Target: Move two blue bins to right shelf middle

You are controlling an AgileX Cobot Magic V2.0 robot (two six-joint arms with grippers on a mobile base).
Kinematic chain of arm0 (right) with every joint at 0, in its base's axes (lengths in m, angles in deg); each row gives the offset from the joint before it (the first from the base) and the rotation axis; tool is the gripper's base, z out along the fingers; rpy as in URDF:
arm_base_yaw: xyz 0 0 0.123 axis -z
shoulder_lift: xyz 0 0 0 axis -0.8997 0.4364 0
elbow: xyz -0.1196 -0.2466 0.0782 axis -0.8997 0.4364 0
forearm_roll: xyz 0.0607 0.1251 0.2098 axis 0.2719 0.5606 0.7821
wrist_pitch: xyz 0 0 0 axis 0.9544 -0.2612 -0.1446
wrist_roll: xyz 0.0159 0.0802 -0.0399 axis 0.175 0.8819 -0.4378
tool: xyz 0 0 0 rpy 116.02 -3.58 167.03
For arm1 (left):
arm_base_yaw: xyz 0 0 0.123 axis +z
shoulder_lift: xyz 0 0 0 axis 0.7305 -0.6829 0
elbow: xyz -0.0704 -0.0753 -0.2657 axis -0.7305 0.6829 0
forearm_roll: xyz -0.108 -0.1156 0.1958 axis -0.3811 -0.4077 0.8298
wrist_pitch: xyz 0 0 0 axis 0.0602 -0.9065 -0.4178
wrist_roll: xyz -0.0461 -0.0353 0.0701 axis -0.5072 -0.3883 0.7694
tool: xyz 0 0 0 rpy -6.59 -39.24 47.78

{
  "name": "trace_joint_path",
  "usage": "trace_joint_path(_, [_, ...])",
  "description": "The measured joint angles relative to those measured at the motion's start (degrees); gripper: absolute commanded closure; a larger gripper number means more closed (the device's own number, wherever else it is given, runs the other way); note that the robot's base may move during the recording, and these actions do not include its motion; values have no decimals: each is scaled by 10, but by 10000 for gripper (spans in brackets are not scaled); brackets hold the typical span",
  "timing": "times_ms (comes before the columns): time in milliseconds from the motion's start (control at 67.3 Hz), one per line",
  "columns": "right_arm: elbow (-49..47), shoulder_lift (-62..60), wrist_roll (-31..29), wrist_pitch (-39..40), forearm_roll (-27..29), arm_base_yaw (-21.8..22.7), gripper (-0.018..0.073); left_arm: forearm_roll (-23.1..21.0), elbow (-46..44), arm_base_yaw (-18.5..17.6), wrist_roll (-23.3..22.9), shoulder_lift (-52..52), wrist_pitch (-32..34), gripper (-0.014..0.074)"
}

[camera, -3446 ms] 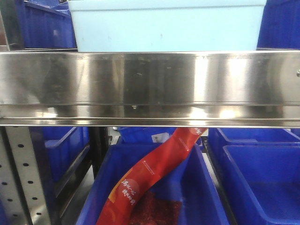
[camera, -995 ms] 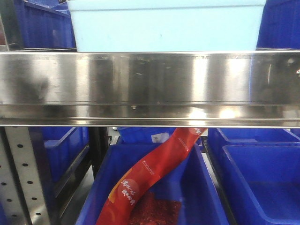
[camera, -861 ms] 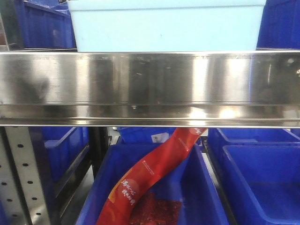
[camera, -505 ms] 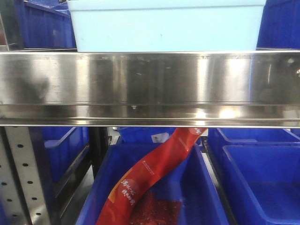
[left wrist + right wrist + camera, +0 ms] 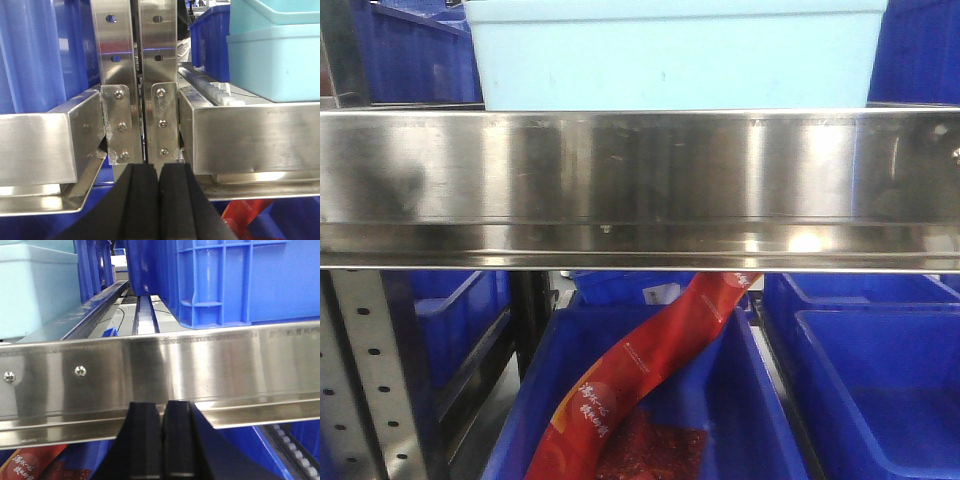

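A light blue bin (image 5: pixel 675 55) stands on the shelf behind the steel front rail (image 5: pixel 640 185). It also shows at the right of the left wrist view as the light blue bin (image 5: pixel 272 55) and at the left of the right wrist view (image 5: pixel 35 290). A dark blue bin (image 5: pixel 240 280) sits on the rollers to its right. My left gripper (image 5: pixel 159 175) is shut and empty, facing the two steel uprights (image 5: pixel 140 75) between the shelves. My right gripper (image 5: pixel 161 412) is shut and empty, just in front of and below the steel rail (image 5: pixel 160 370).
Under the rail, a dark blue bin (image 5: pixel 740 400) holds a red snack bag (image 5: pixel 640 380). Another dark blue bin (image 5: pixel 880 390) lies to its right and one more (image 5: pixel 460 320) to its left. A perforated steel post (image 5: pixel 370 380) stands at the lower left.
Only the reflections on the steel rail shift slightly; the bins stay where they were.
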Motion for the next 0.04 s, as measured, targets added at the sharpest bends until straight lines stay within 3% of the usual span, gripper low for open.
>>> trace_joint_path(45, [0, 0, 0, 0, 0, 0, 717, 0, 0, 0, 0, 0, 0, 707])
